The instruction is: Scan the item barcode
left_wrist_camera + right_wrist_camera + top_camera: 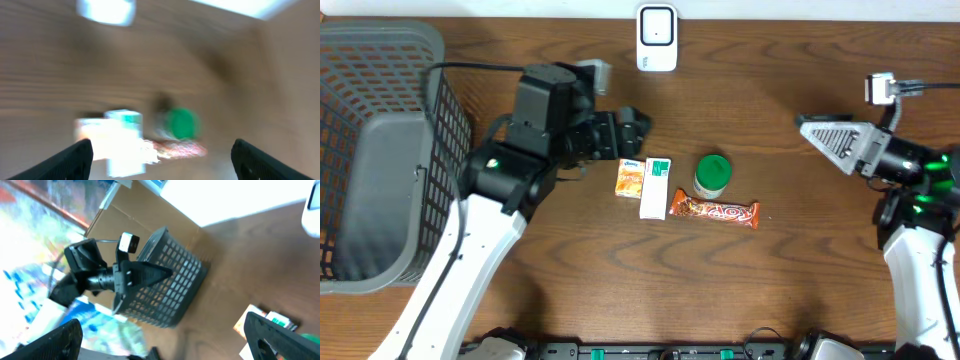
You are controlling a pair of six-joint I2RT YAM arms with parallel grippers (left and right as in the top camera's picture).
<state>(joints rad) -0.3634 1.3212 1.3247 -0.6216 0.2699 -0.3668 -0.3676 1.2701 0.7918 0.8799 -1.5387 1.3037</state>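
Orange box (632,178) lies far below wide-spread left gripper (642,133), not touching.

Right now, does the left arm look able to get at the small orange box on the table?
Probably yes. The left hand is open and hangs high above the orange box, with nothing between them. Only the white box, lying right beside it, could crowd one finger.

Left arm (485,235) angled inward, left gripper (634,134) pointing right, jaws spread wide, empty, right arm (920,265) upright, right gripper (817,131) pointing left, jaws wide apart, empty
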